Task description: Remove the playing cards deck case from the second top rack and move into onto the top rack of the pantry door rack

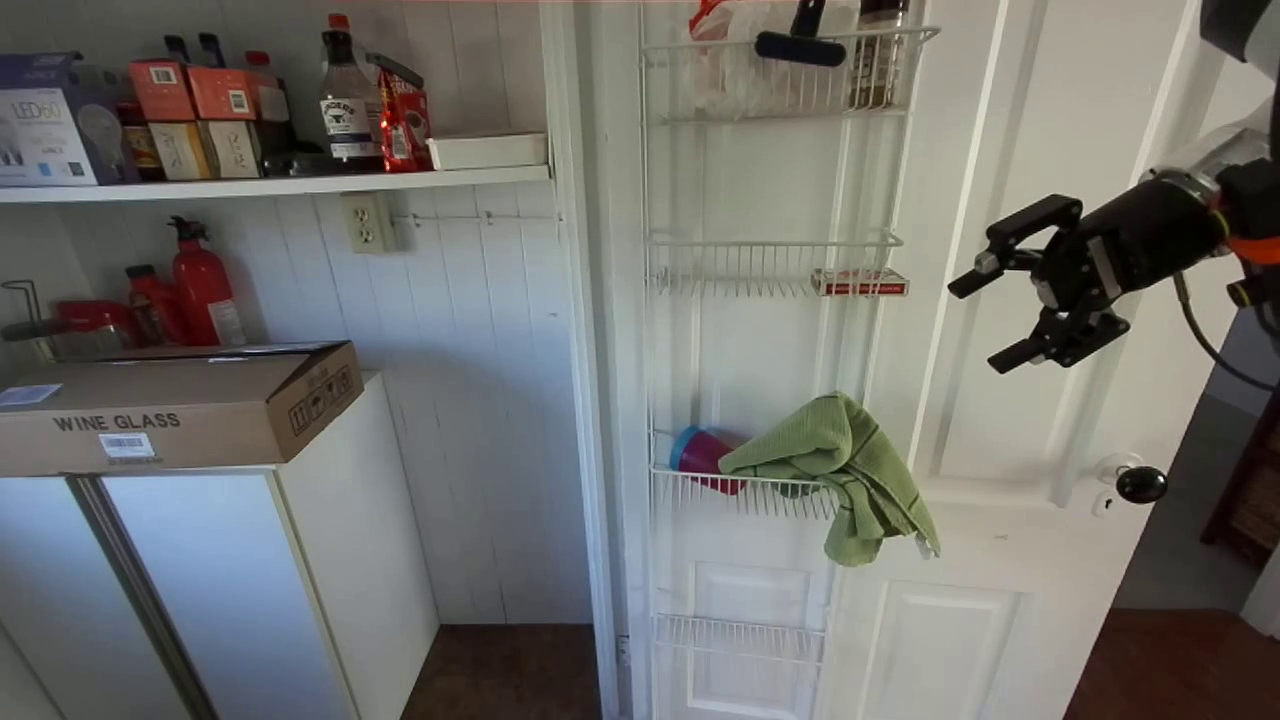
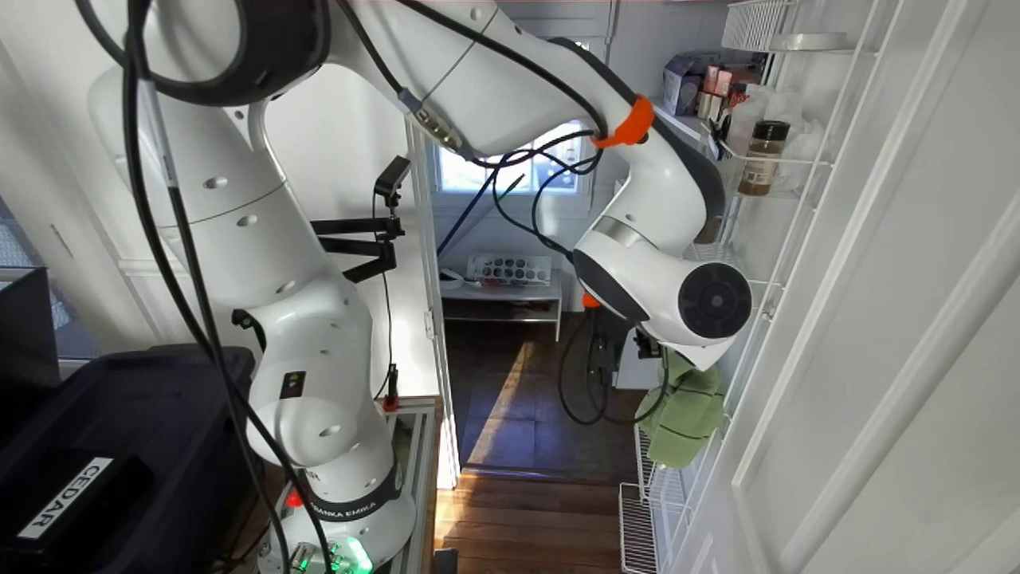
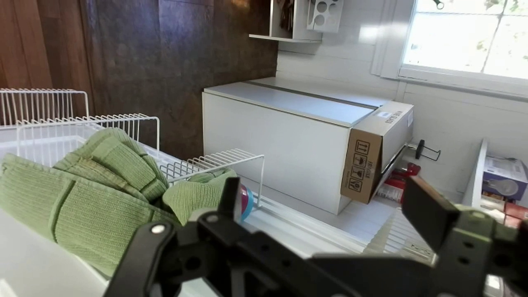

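Red, flat, rectangular card case [image 1: 862,286]: on a shallow white wire basket tier [image 1: 760,243], one end seemingly poking out, which should suit a grasp.
Black two-fingered gripper [image 1: 988,322]: fingers wide, empty, apart from the case, probably spread to straddle it.
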`<action>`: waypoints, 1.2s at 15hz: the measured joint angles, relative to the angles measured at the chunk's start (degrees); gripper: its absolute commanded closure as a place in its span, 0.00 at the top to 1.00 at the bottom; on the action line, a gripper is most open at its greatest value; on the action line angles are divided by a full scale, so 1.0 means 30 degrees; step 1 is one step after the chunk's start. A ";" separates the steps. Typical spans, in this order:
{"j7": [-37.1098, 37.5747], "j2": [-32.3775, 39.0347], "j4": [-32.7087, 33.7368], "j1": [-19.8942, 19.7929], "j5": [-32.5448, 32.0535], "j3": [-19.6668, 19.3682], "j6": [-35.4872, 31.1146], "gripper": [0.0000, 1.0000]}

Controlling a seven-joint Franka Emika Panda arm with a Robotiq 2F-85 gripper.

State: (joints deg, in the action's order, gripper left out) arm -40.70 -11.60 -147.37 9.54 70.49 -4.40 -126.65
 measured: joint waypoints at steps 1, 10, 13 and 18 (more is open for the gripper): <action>-0.0009 0.0048 0.0055 0.0000 0.0026 0.0020 0.0005 1.00; -0.0855 0.1397 0.0718 -0.2259 0.5501 0.0297 0.0035 1.00; -0.1277 0.2455 0.1262 -0.2550 0.7737 0.0311 0.0631 1.00; -0.1522 0.4387 0.2280 -0.2672 0.9980 0.0331 0.2179 0.81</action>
State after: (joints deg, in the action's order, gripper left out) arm -45.26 1.57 -140.53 1.52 100.43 -3.41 -120.11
